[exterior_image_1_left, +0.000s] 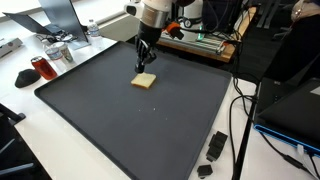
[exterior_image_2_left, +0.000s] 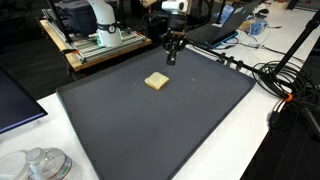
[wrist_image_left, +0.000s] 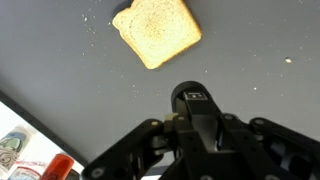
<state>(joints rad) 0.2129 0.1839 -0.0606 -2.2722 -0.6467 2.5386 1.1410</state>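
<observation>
A slice of toasted bread (exterior_image_1_left: 144, 81) (exterior_image_2_left: 156, 81) lies flat on a large dark mat (exterior_image_1_left: 120, 130) (exterior_image_2_left: 150, 130), towards its far side. My gripper (exterior_image_1_left: 145, 62) (exterior_image_2_left: 170, 58) hangs above the mat beside the toast, at the mat's far edge, a little apart from the slice. Its jaws are shut on a black cylindrical object (wrist_image_left: 192, 100) with a small label, which points down at the mat. The wrist view has the toast (wrist_image_left: 157, 31) ahead of the gripper (wrist_image_left: 192, 100), not touching it.
A red can (exterior_image_1_left: 40, 68) and a glass stand off the mat's corner. Plastic bottles (exterior_image_2_left: 40, 165) sit near another corner. Black adapters (exterior_image_1_left: 215, 145) and cables (exterior_image_2_left: 280, 80) lie along one side. A laptop (exterior_image_1_left: 290, 110) and a wooden stand (exterior_image_2_left: 100, 50) border the mat.
</observation>
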